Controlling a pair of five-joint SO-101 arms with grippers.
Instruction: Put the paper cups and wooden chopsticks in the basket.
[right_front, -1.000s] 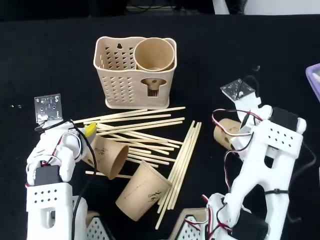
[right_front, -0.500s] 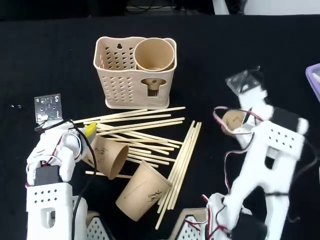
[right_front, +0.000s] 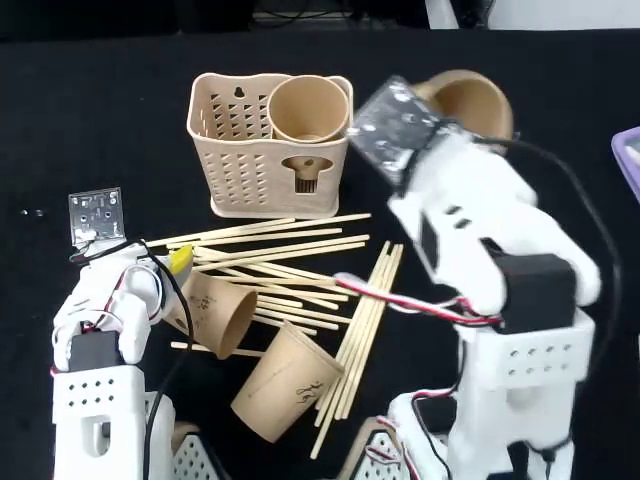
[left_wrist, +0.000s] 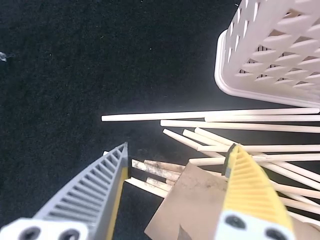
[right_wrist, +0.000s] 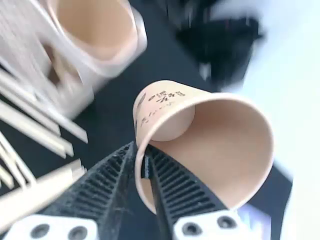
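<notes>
Right hand (right_wrist: 141, 160) closed on paper cup (right_wrist: 220, 145) wall, one finger inside; cup near basket (right_front: 250, 170).

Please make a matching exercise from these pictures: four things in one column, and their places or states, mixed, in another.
1. right tool
2. left tool
3. pale wooden chopsticks
4. beige perforated plastic basket

a. scattered on the black table
b. contains an upright brown paper cup
c. shut on a raised brown paper cup
d. open beside a tipped brown paper cup

Pairs: 1-c, 2-d, 3-a, 4-b
</notes>
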